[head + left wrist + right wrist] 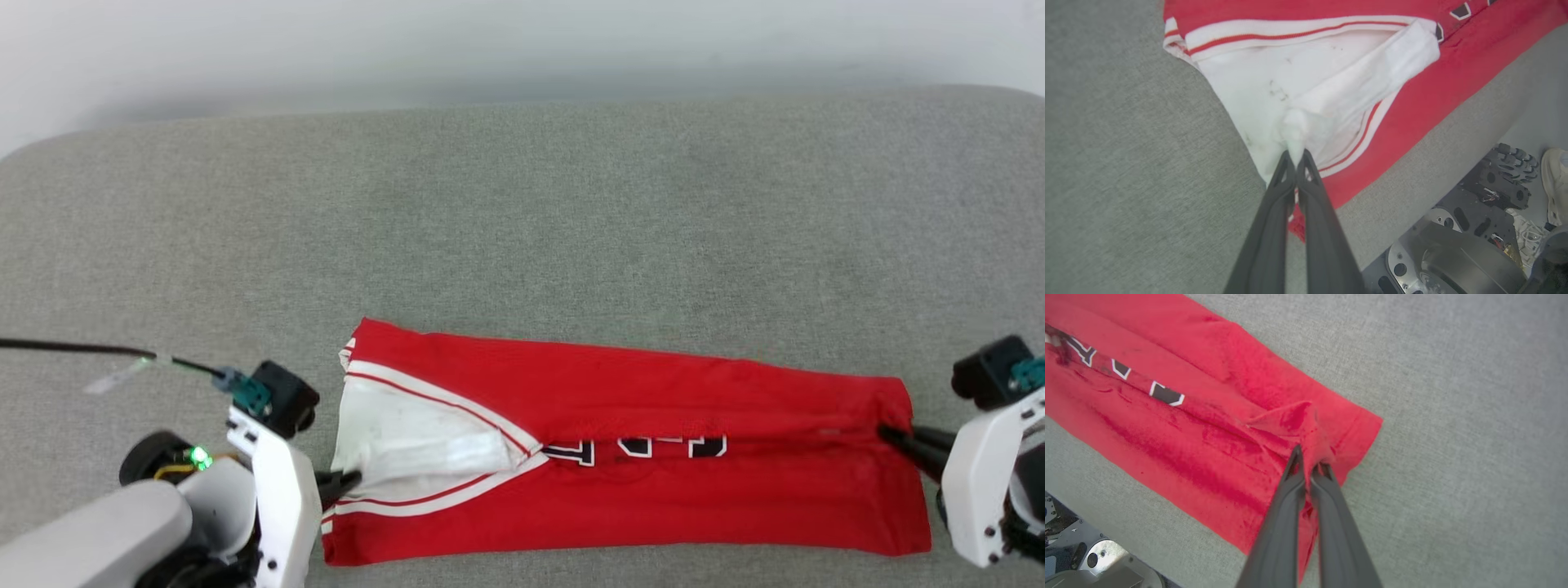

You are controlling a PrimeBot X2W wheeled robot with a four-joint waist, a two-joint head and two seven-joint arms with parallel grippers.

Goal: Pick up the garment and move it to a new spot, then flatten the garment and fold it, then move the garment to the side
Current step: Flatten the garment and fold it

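The garment point(653, 408) is lying on the grey pad point(522, 204) as a long band running left to right, close to the robot's edge. Its white end is pointing to the robot's left and its red hem to the right. A fold line is running down the middle and hiding half of the black lettering point(637, 449).

The left gripper point(347, 482) is pinching a bunch of white cloth at the left end; in its wrist view the fingers point(1284, 179) are pressing together on a little peak of fabric. The right gripper point(1308, 461) is doing the same at the hem, fingers squeezing a puckered ridge of red cloth.

To me this is looking like the folding step, with the lengthwise fold down and both ends in hand at the middle line. The shirt is not yet folded short or moved aside.

The next move is probably calling for both arms to work together. They would be lifting evenly so the band is not sagging or opening, then bringing one end over the other. A lopsided pull is likely to drag the layers apart.
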